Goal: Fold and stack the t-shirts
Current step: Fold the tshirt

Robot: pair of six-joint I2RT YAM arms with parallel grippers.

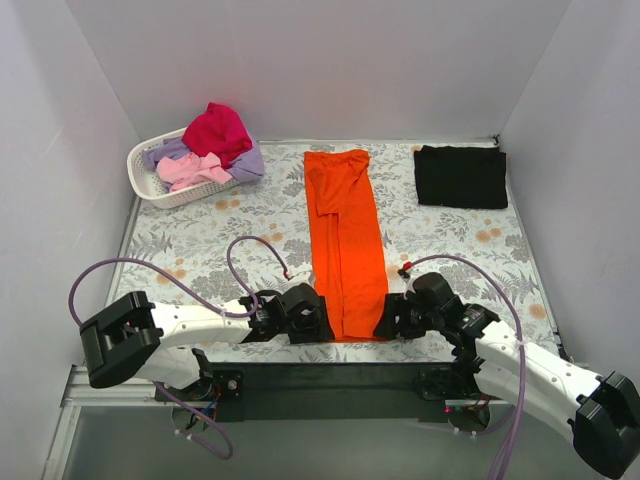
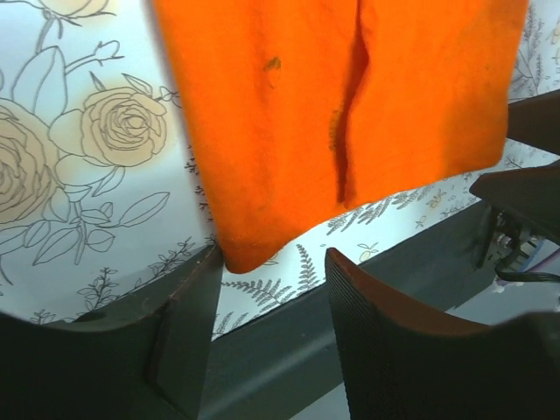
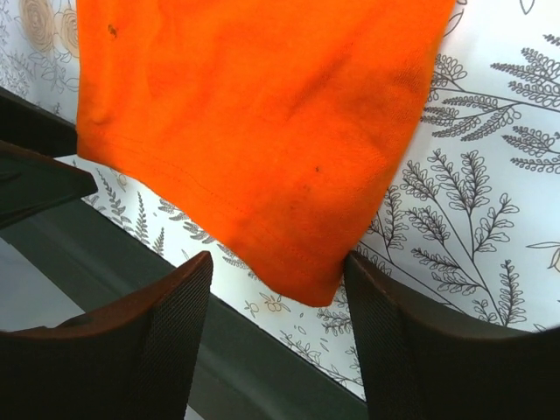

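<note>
Left gripper (image 2: pixel 271 262) and right gripper (image 3: pixel 280 271) sit at the near edge of the table (image 1: pixel 200 245), jaws apart, each straddling a near corner of the orange t-shirt (image 1: pixel 345 250), which stretches lengthways to the far edge.

The desk (image 1: pixel 200 250) is covered edge to edge with a grey floral cloth (image 1: pixel 450 240) printed with roses and ferns. Down its middle lies the orange t-shirt (image 1: pixel 345 250), folded lengthwise into a long narrow strip that runs from near the far edge almost to the near edge, its near hem flat on the cloth and its far end somewhat rumpled. At the far right corner the black t-shirt (image 1: pixel 461 177) lies folded into a flat rectangle, and at the far left corner stands a white slotted basket (image 1: pixel 140 175), well apart from both shirts.
</note>
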